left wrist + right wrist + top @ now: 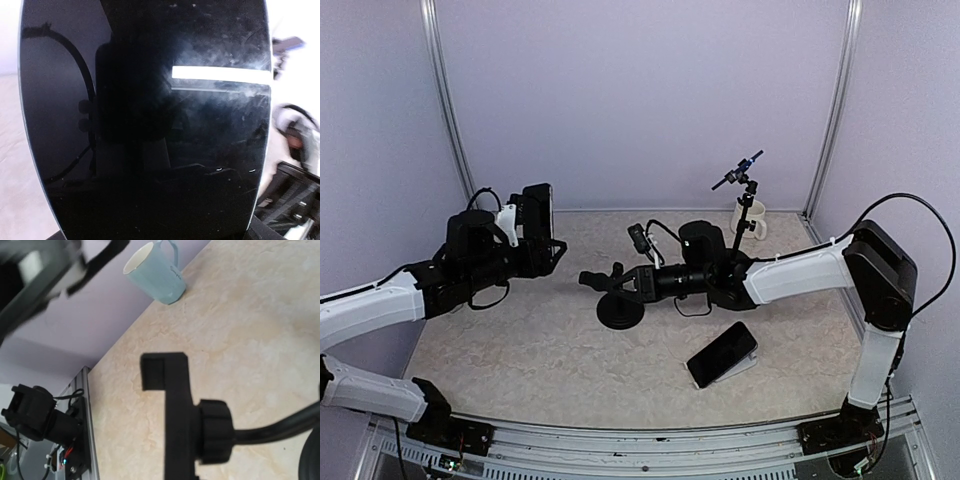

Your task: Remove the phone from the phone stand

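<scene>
**Phone clear of its cradle.** The left gripper (548, 252) is clamped on the phone (537, 208), holding it upright in the air at the left of the table (520, 350), well apart from the phone stand (620, 312). From the left wrist the dark glass fills nearly the whole view and hides the fingers. The grip is read from the overhead view, where the phone hangs above the table with nothing under it.

The right gripper (620, 281) is closed on the upper part of the stand, above its round base. This is apparently to pin the stand down so it neither tips nor drags when the phone comes away. The right wrist view shows the stand's cradle (172, 405) bare, with no phone in it.

A second phone (722, 353) lies on the table near the right arm. At the back edge, 1 pale mug (155, 272) stands beside a small tripod (745, 195).

Judged from this, the removal itself looks done. What remains is likely setting the phone down and letting go of the stand.
</scene>
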Tool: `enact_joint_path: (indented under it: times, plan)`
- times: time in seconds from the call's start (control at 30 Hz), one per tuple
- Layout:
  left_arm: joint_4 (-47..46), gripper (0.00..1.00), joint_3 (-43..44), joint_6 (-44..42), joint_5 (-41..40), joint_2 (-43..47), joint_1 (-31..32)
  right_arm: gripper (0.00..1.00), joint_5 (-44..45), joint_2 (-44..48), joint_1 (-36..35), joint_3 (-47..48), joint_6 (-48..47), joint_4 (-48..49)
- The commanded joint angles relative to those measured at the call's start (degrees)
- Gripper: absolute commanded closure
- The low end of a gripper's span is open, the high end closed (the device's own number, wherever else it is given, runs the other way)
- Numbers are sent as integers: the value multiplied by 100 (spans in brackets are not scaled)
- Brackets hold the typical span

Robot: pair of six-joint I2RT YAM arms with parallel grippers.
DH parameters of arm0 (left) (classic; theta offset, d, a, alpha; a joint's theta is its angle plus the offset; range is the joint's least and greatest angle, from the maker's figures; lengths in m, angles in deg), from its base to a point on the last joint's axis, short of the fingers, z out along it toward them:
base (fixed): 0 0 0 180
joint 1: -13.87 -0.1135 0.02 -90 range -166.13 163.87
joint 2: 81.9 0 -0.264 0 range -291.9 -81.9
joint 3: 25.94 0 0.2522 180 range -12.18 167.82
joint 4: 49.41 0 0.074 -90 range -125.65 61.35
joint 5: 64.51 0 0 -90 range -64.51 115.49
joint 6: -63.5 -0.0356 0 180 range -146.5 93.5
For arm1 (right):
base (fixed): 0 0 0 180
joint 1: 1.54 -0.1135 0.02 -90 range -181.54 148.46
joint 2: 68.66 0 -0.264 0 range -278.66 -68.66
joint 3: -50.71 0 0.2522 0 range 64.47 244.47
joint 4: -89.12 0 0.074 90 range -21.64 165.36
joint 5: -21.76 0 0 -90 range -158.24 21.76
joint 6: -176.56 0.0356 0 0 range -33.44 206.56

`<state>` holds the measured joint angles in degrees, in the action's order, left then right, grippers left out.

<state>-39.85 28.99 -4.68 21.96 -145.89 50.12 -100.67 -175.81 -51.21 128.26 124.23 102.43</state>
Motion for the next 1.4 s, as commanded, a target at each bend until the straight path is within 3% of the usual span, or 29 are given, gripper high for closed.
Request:
enact_joint_path:
  times: [0.0,0.2,0.43,0.67,1.2,1.37]
  plan:
    - [1654,76,633,129,77,-295,-937,100,8,-102,145,161,-146,-124]
    - [2623,77,1109,-115,489,-1302,-1931,100,-129,-163,168,246,-164,-116]
    - [3139,81,1687,-477,336,-2404,-2456,100,-245,-153,173,260,-152,-68]
    - [3443,81,2338,-765,290,-3222,-2541,100,-324,-177,186,294,-174,-81]
    - [3762,77,1380,-723,538,-2913,-2566,100,-467,-306,193,405,-52,25]
    - [3942,71,1355,-790,533,-2883,-2532,100,-475,-315,191,439,-44,42]
